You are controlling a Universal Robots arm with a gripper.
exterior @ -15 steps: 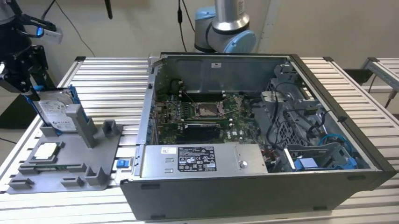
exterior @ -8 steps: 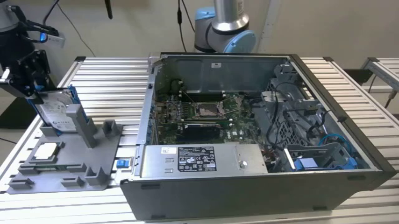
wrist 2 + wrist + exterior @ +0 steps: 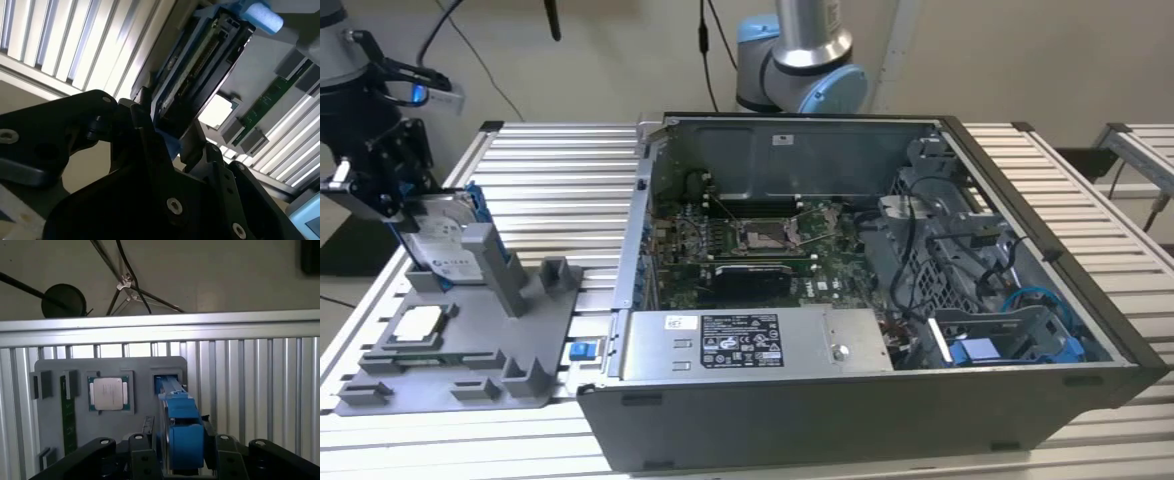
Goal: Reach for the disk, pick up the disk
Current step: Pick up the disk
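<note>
Pincer [image 3: 182,462] nearest the cam: I'm seeing it straddling the disk [image 3: 181,412], prob. clamping both flat faces. Disk's standing on edge in the grey fixture [image 3: 480,370] at the worktop's [image 3: 560,180] exterior-view left. I'm judging it stiff, heavyish, slick, so I'm favouring a grip across the faces.

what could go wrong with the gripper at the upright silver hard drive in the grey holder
The silver, blue-framed disk stands upright in a slot of the grey plastic holder; a tilted pull may jam it there. The black gripper sits at its narrow blue plastic edge, where a hold might slip.
</note>
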